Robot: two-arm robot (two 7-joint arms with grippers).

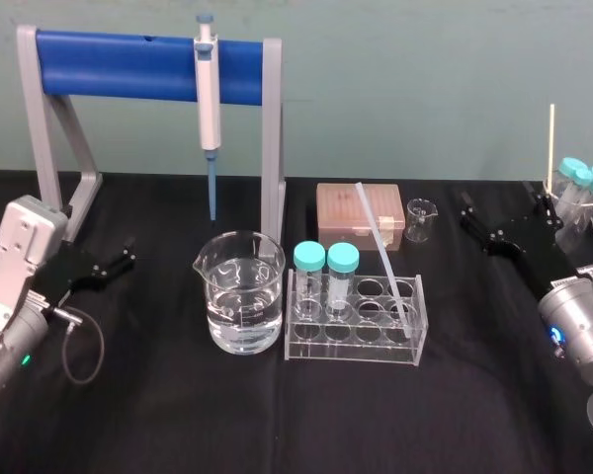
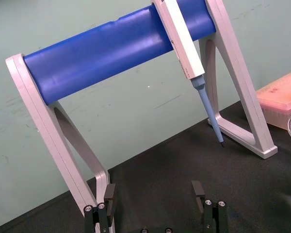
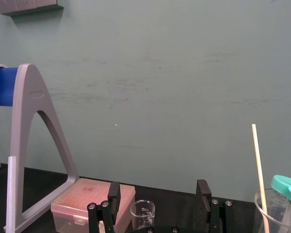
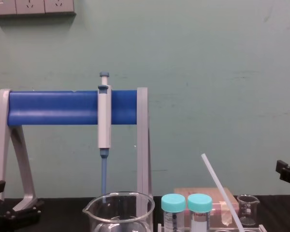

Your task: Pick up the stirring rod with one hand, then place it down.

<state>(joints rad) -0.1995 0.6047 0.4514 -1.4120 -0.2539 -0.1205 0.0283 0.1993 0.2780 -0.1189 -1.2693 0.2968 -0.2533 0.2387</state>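
The stirring rod (image 1: pixel 381 245) is a thin, white, translucent rod. It leans in the clear tube rack (image 1: pixel 356 336) with its top tilted back toward the pink box; in the chest view the stirring rod (image 4: pixel 221 191) slants up to the left. My left gripper (image 1: pixel 117 259) rests open on the black cloth at the far left, beside the stand's foot, and its fingers (image 2: pixel 109 195) hold nothing. My right gripper (image 1: pixel 509 215) stands open at the far right, well clear of the rod, with nothing between its fingers (image 3: pixel 202 189).
A large glass beaker (image 1: pixel 240 291) with water stands left of the rack. Two teal-capped tubes (image 1: pixel 326 272) sit in the rack. A pipette (image 1: pixel 209 89) hangs on the blue-barred stand (image 1: pixel 128 64). Behind are a pink tip box (image 1: pixel 361 212), a small beaker (image 1: pixel 421 219) and a wooden stick (image 1: pixel 551 148).
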